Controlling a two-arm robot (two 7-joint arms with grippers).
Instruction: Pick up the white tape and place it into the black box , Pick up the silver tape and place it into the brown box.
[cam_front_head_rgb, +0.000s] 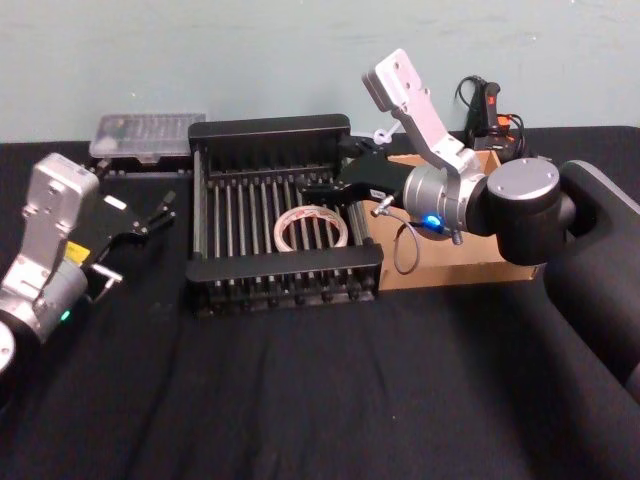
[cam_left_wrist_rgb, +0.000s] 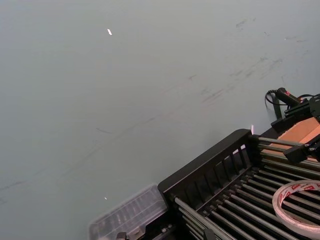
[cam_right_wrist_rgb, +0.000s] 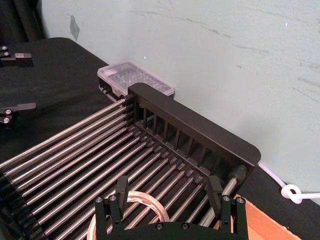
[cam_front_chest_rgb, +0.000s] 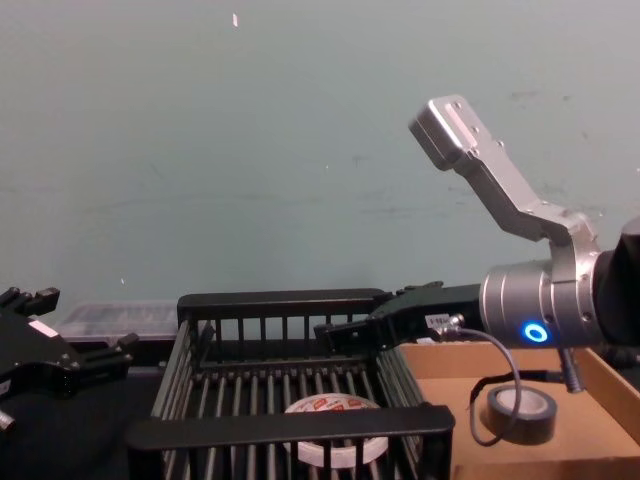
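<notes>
This looks like a robotics lab or test room — not a home or shop. The bench is draped in plain black cloth and pushed against a bare, scuffed pale blue-green wall with no decoration. To the left of the black box lies a clear plastic parts case, the kind that holds small bits or screws. At the far right of the bench sits a black handheld device with red markings and trailing cables — workshop kit. A white cord lies against the wall's foot.
</notes>
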